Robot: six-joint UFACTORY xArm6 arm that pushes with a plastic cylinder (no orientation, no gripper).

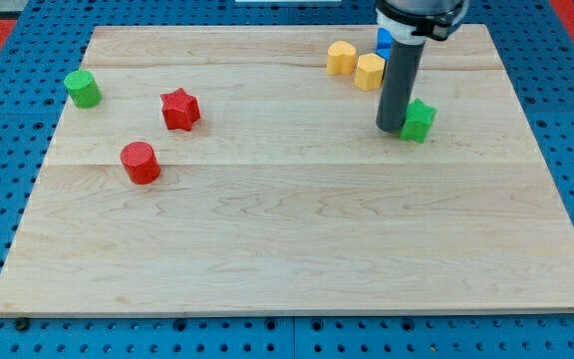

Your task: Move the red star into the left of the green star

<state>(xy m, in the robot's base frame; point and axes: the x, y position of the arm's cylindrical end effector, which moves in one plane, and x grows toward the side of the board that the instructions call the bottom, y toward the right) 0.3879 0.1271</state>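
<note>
Bright red star (179, 109), ridged points, well apart from my tip (390, 129).

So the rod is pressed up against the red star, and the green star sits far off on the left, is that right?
Not quite: the colours are swapped. The camera view shows my tip right beside the green star, on its left side, at the view's right. The red star is the one far off on the left, near the red cylinder.

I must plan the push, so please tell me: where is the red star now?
The red star lies in the upper left part of the board, just above and right of the red cylinder, far left of the green star and my tip.
</note>
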